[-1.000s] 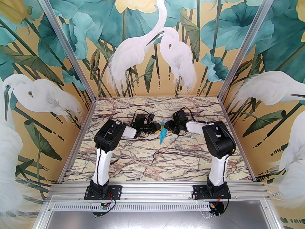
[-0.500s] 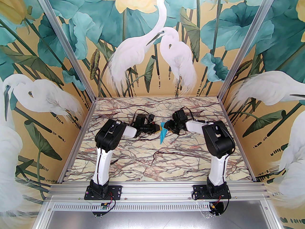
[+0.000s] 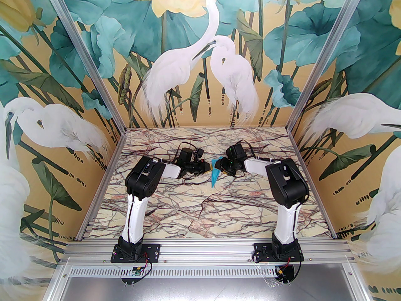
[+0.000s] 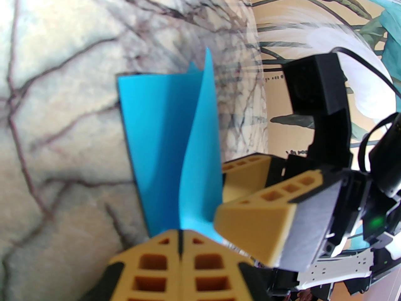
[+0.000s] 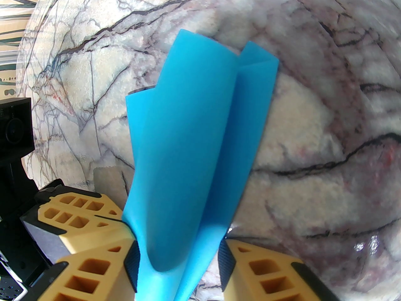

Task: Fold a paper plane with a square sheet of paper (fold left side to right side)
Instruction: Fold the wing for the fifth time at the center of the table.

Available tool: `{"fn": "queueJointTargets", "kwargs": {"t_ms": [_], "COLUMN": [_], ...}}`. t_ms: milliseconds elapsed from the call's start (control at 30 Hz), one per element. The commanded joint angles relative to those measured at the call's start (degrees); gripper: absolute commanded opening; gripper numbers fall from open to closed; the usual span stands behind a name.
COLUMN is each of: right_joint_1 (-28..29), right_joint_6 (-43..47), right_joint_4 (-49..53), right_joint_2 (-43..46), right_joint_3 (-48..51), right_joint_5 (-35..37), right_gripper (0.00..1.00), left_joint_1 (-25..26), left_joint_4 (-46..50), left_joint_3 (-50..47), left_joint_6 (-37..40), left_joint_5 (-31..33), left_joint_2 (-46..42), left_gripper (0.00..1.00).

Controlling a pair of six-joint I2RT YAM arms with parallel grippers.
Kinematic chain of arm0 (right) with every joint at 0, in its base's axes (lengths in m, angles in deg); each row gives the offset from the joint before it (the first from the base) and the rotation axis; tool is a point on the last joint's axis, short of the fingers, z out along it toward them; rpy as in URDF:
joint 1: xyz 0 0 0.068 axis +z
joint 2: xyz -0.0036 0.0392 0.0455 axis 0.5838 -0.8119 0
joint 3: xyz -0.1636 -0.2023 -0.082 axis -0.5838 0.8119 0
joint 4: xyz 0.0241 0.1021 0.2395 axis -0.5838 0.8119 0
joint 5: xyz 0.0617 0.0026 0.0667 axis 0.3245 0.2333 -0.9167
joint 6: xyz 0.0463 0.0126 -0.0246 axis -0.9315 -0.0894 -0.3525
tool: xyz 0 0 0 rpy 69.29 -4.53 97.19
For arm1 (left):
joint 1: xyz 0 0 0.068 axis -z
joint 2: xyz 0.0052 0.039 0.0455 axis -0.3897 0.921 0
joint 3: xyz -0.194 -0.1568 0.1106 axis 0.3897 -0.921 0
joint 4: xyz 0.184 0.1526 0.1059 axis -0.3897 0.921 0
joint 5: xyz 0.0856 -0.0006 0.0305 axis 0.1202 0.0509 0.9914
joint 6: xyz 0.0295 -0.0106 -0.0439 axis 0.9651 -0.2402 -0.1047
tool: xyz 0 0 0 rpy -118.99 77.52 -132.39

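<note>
1. Meeting tip to tip low over the marble table [image 3: 194, 212], left gripper [image 4: 180, 246] and right gripper [image 5: 178, 262] are both found on one item: the paper plane [image 3: 215, 176], turquoise, already creased.
2. Left gripper: fingers pressed fully together, w/ the plane's near end pinched btwn the tips. The rest fans out ahead of the tips, one flap stood on edge.
3. Right gripper: fingers held approx. half apart, plane passed btwn them, one pad just beside each outer face. Paper is bowed loosely in the gap. No firm squeeze is evident, so it is judged not gripped.
4. Key relation: the long axis is run straight out ahead of both sets of fingertips, broader end away from them. From above it is seen as a slim strip leading off from the tips toward the near side. Whether the far end touches the table can't be told.
5. Nearer arm: neither, as both are set at the same end. Only the left pinch is judged secure.
6. Pose: both arms are reached inward, elbows raised, grippers brought side by side at mid-table.
7. Judgement: folding is mostly done. Next move prob. depends on the centre crease being kept btwn the right pads.
</note>
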Motion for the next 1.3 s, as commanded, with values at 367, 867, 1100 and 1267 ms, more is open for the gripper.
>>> {"fn": "queueJointTargets", "kwargs": {"t_ms": [367,867,1100,1267], "right_joint_1": [-2.01,-1.07,-1.36,-1.65], "right_joint_6": [0.55,-0.71,0.43,0.95], "right_joint_4": [-5.83,-7.12,-6.63,-6.73], "right_joint_2": [4.85,-3.79,-6.08,-6.85], "right_joint_3": [0.47,-4.99,-5.98,-5.35], "right_joint_5": [-4.57,-3.47,-2.67,-2.52], "right_gripper": [0.44,0.18,0.18,0.18], "left_joint_1": [-0.22,-0.19,-0.26,-0.26], "left_joint_4": [7.6,10.01,11.99,12.18], "left_joint_3": [3.13,2.35,2.25,2.17], "left_joint_6": [6.28,7.87,8.99,9.06], "left_joint_5": [3.37,6.91,8.59,8.97], "left_joint_2": [2.09,1.21,0.64,0.68], "left_gripper": [0.0,0.0,0.0,0.0]}}
